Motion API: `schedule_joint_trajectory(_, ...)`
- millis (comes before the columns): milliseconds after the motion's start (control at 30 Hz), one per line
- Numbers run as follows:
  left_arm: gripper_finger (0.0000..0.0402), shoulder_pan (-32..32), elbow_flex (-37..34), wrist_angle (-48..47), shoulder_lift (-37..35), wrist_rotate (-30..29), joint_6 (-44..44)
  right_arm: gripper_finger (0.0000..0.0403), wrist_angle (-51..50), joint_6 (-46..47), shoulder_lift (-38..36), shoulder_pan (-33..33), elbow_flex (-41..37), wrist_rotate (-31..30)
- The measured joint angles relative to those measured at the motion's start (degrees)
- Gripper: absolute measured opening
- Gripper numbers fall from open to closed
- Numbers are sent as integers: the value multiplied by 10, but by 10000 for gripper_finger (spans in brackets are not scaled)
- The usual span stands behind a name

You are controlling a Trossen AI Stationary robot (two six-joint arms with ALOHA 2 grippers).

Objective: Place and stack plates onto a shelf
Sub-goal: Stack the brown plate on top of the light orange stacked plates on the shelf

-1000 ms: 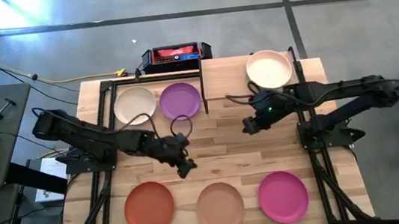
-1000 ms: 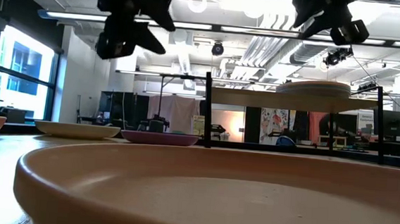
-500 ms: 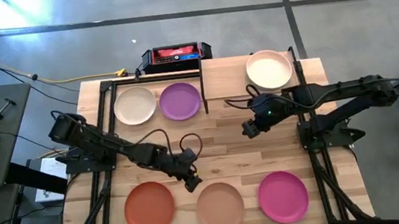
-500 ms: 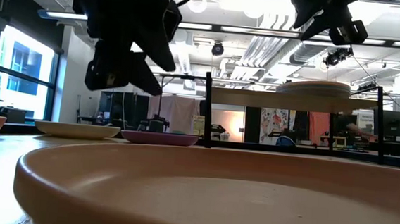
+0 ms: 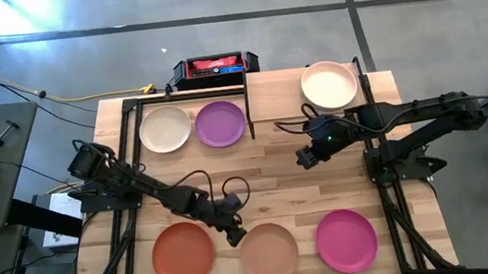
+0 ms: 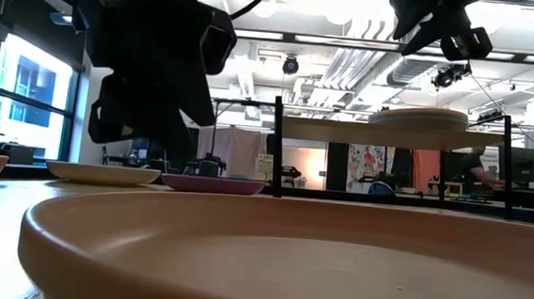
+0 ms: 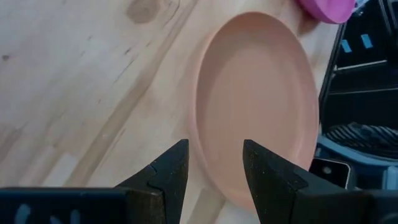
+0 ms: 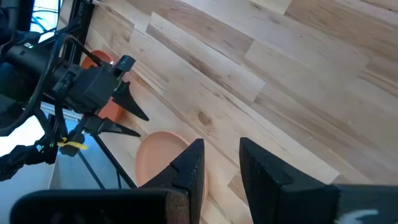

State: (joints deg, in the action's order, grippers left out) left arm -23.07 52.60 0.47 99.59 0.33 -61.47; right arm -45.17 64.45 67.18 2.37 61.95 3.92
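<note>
The left gripper [image 5: 235, 238] is hanging low over the table [image 5: 275, 166] at the far-left rim of the tan plate [image 5: 269, 252], its fingers [image 7: 171, 171] standing apart with the rim lying between them. Whether they are touching the plate is hard to tell. That plate is round, matte and shallow, with a low raised edge, and it is sitting in the front row between the rust plate [image 5: 183, 254] and the magenta plate [image 5: 346, 240].

The right gripper [image 5: 306, 155] is waiting above mid-table in front of the shelf [image 5: 276, 96], its fingers [image 8: 189, 168] parted and holding nothing.

The shelf is a light-wood board on thin black legs at the back of the table. A pale plate [image 5: 328, 85] is lying on its right half; from the low view there may be more than one stacked there. The cream plate [image 5: 165, 128] and the purple plate [image 5: 220, 123] are lying side by side on the table just left of the shelf, nearly touching each other.
</note>
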Motion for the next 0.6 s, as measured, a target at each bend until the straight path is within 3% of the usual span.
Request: schedule_joint_trajectory(600,140,-29,0,17,36,-23,-8,83,0,0,0,0,0,-8)
